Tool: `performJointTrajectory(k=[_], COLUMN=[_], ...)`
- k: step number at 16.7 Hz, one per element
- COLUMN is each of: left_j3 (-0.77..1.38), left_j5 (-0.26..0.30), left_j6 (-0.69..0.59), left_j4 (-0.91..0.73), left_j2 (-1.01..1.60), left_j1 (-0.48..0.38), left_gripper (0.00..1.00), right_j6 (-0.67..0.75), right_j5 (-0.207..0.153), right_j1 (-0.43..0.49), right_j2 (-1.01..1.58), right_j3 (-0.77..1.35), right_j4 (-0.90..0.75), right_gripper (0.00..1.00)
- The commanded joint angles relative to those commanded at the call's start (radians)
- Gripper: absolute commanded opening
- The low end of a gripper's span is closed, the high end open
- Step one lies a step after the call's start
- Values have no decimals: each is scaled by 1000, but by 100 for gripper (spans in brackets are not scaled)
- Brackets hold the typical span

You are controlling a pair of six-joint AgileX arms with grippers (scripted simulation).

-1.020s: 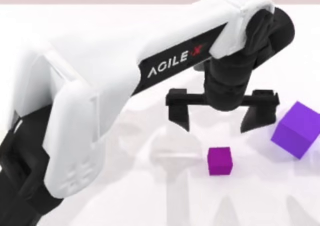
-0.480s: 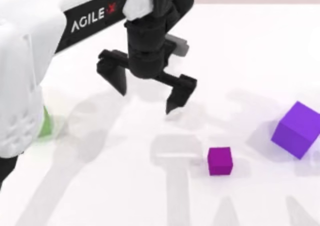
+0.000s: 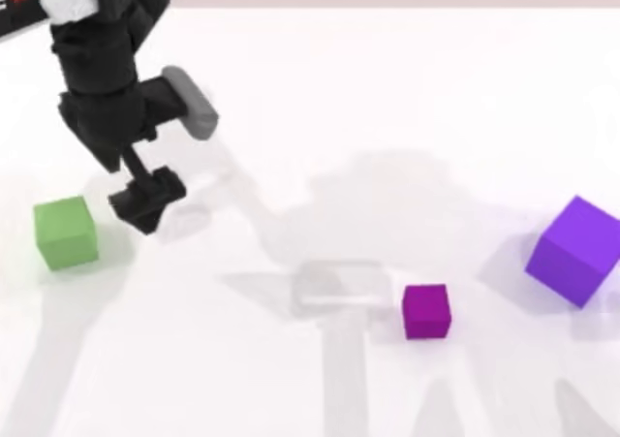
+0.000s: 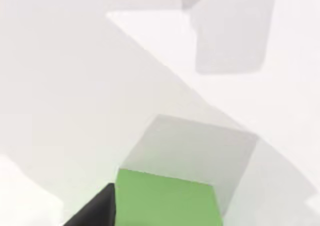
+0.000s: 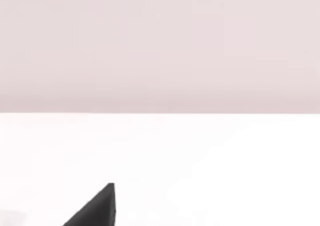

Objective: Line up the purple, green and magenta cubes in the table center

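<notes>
Fingers (image 3: pixel 145 197) of left gripper (image 3: pixel 143 202) (spread unclear) hang just beside green cube (image 3: pixel 66 232), not touching

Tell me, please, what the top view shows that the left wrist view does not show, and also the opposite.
Only the top view shows the magenta cube, the purple cube at the table's right edge, and the left gripper beside the green cube. Only the left wrist view shows that cube from close, with a dark fingertip next to it. Both show the green cube on the white table.
</notes>
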Motion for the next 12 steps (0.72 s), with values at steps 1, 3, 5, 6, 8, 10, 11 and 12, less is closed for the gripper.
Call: performJointTrajectory(k=[1, 3, 5, 6, 8, 10, 11, 12], left_j3=[-35, -97, -145, -162, -184, -188, -188, -188], left_j5=[1, 3, 5, 6, 8, 8, 8, 8], left_j6=[92, 246, 356, 396, 442, 450, 450, 450], left_j4=[16, 49, 77, 89, 104, 106, 106, 106], left_j2=[-25, -73, -116, -132, -153, -157, -157, -157], left_j1=[38, 107, 161, 181, 206, 211, 211, 211], left_gripper=[100, 100, 100, 100, 100, 100, 100, 100], right_j6=[0, 0, 0, 0, 0, 0, 0, 0], right_j5=[0, 0, 0, 0, 0, 0, 0, 0], right_j1=[0, 0, 0, 0, 0, 0, 0, 0], right_j2=[0, 0, 0, 0, 0, 0, 0, 0], right_j3=[0, 0, 0, 0, 0, 0, 0, 0], right_j4=[0, 0, 0, 0, 0, 0, 0, 0], right_gripper=[100, 100, 100, 100, 100, 100, 100, 100])
